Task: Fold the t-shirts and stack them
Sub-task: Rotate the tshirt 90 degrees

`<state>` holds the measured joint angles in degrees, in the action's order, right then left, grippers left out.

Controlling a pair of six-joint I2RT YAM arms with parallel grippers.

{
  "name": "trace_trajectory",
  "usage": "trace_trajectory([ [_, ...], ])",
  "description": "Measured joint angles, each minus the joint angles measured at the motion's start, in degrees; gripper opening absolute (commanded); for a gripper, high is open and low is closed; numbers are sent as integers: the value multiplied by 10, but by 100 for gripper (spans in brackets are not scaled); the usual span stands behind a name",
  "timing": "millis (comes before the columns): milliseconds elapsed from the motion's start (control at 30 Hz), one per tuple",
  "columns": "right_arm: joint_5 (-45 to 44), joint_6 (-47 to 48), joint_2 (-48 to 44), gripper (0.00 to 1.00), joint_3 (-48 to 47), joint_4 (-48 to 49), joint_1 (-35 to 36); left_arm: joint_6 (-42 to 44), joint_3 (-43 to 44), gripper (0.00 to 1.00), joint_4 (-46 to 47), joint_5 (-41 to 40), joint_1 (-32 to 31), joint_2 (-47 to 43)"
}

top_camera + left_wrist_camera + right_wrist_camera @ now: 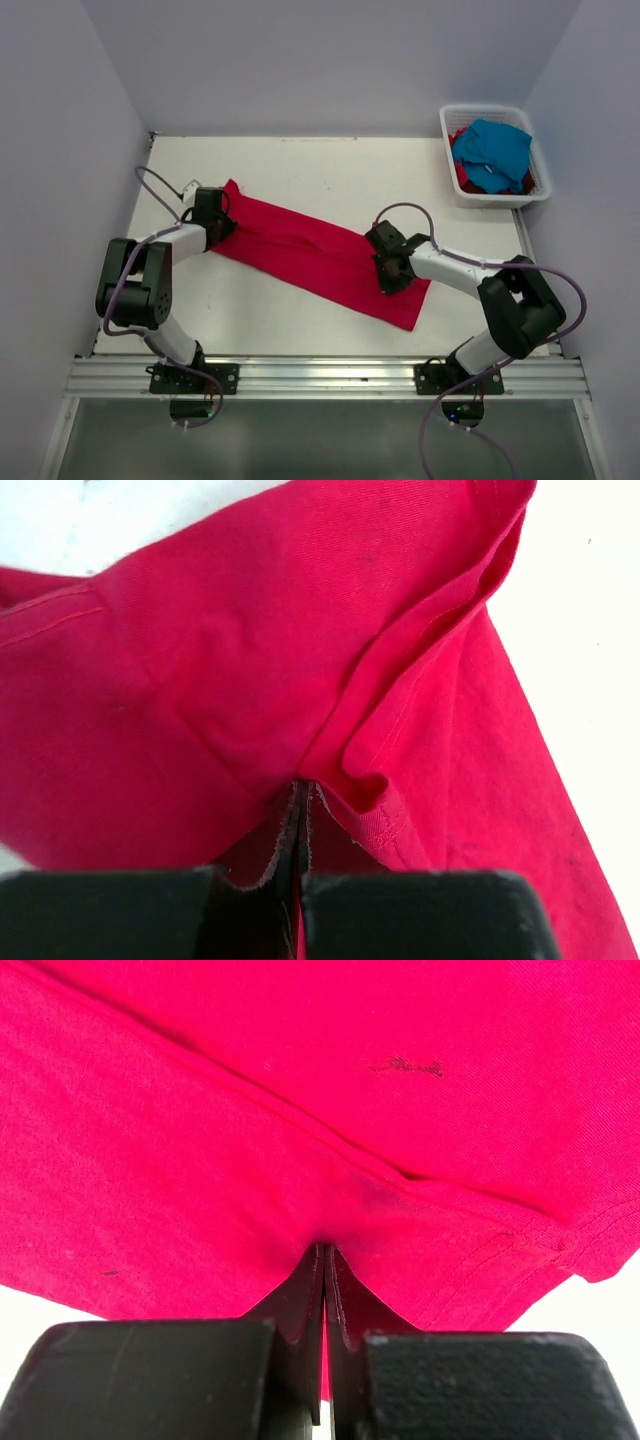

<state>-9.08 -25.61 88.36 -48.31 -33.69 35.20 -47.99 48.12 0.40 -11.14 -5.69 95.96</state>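
A crimson red t-shirt [310,255] lies folded into a long band running diagonally across the white table, from back left to front right. My left gripper [222,224] is shut on its left end, where the cloth [250,660] bunches into the closed fingertips beside a stitched hem. At the band's right end my right gripper [393,276] is shut on the red t-shirt [300,1090] as well, its fabric pinched between the pads. A turquoise blue t-shirt [494,152] sits heaped in the basket on top of more red cloth [462,176].
A white slatted plastic basket [537,194] stands at the table's back right corner. Pale walls close in the left, back and right sides. An aluminium rail [320,378] carrying both arm bases runs along the near edge.
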Motion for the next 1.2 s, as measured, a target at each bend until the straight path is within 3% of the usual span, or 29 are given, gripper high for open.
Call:
trace_trajectory([
  [267,0,-5,-4,0,5,-2,9,4,-34,0,4,-15,1,-63],
  [700,-3,-14,-5,0,5,-8,19,6,-10,0,26,30,1,7],
  [933,-4,-16,-5,0,5,-8,24,14,-9,0,122,119,1,18],
  [1200,-4,-19,-5,0,5,-8,27,31,63,0,138,178,1,118],
])
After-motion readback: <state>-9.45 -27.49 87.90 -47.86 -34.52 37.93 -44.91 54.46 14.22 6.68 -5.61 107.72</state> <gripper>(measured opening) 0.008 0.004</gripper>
